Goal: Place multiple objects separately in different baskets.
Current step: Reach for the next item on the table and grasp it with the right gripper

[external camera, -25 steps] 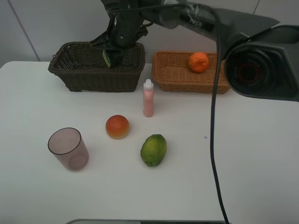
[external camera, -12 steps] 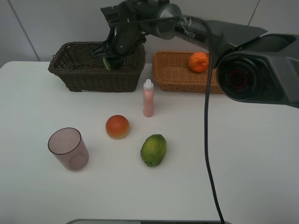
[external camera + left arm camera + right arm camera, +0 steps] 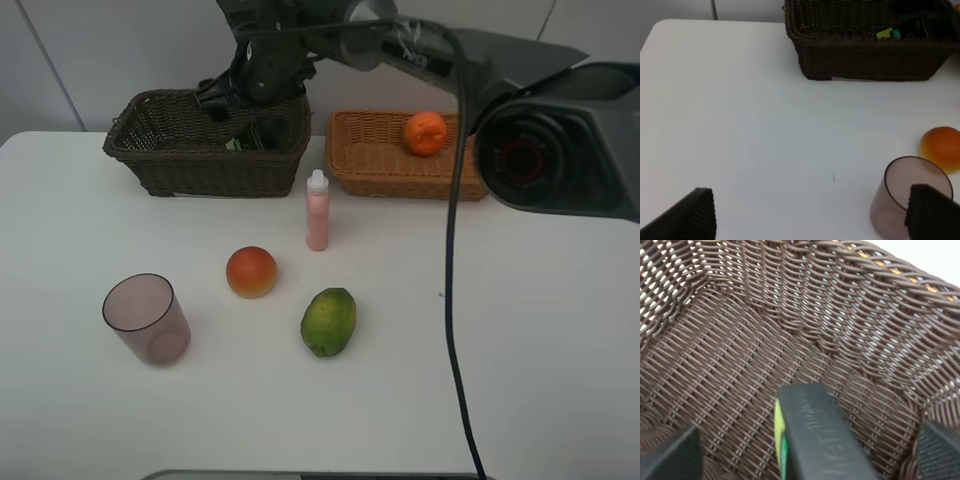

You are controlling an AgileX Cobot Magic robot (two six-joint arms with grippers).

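Dark green bottle [image 3: 240, 143] lies inside the dark-brown basket [image 3: 160, 160] at 11 o'clock, free between the wide-spread fingers of the right tool [image 3: 805, 450]. Orange [image 3: 425, 132] sits in the light basket [image 3: 375, 160] at 1 o'clock. Judged progress: two of six placed. Pink bottle [image 3: 317, 210], red-orange fruit [image 3: 251, 271], green fruit [image 3: 329, 321] and cup [image 3: 146, 318] wait on the desk [image 3: 530, 350]. Left tool [image 3: 812, 215] is wide and empty.
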